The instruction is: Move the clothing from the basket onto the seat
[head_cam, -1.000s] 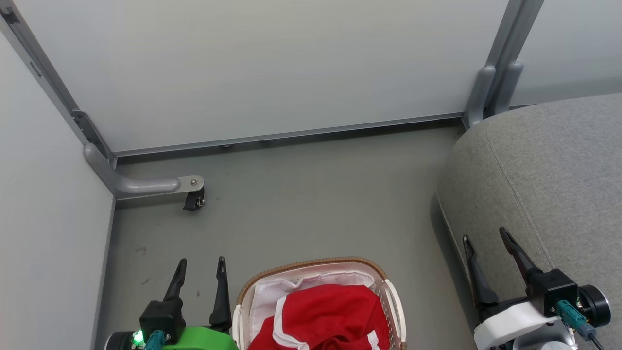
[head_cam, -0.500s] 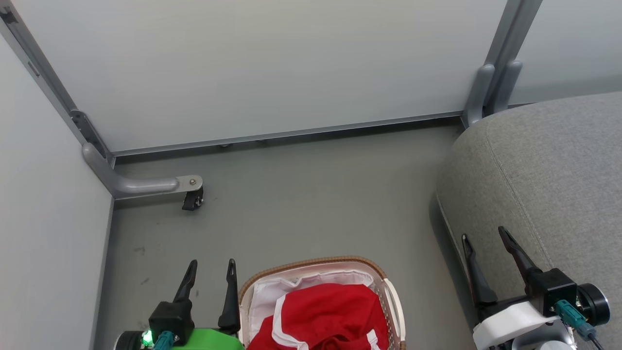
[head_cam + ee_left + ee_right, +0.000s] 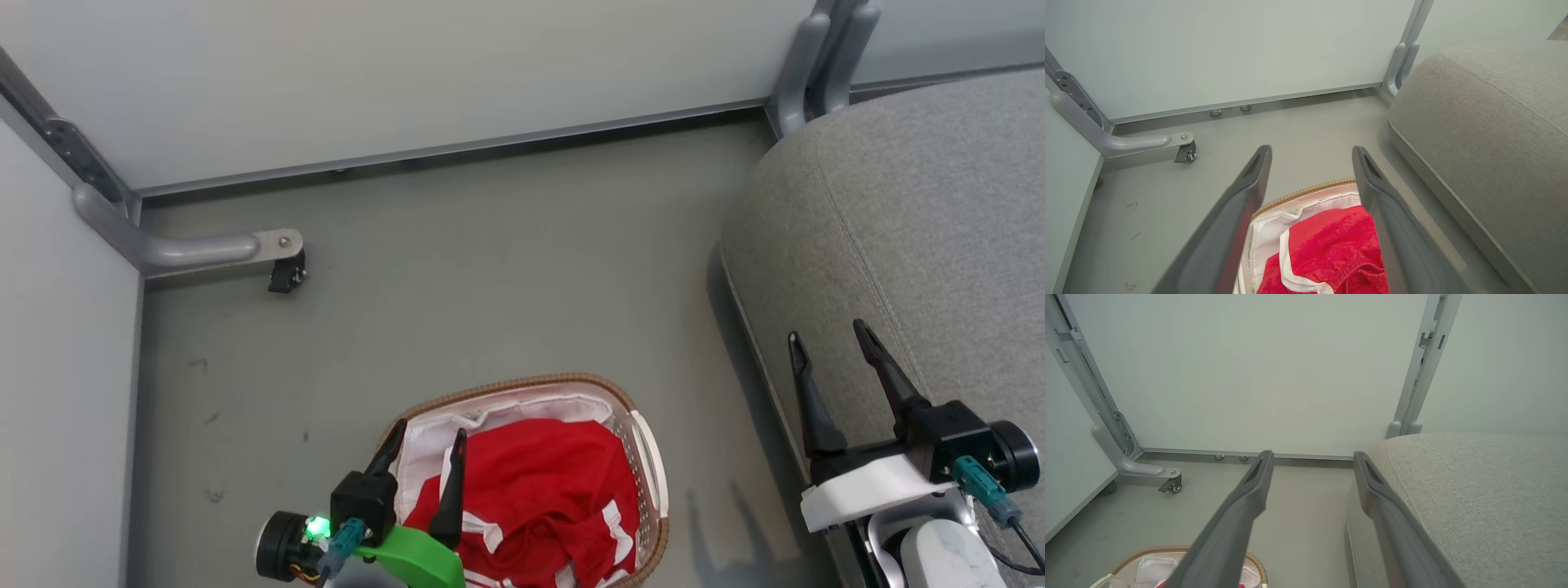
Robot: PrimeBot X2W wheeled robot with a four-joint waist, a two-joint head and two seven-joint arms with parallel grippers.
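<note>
Soft, even light is coming from overhead, keeping every view bright and flat. The seat (image 3: 898,245) is laying a faint shadow along the floor (image 3: 490,269) at its nine o'clock side. In the wrist views the fingers (image 3: 1233,228) are blurring toward six o'clock, and the wide lens is splaying the panel frames (image 3: 1089,375) outward.

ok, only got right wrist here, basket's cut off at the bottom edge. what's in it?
Observer: Red clothing with white trim, heaped on the white liner inside the basket.
Operator: where's left?
Observer: Left gripper is open over the basket's left side, holding nothing.
Operator: which piece is on top?
Observer: Left wrist view shows a ribbed elastic waistband up top, so likely the shorts.
</note>
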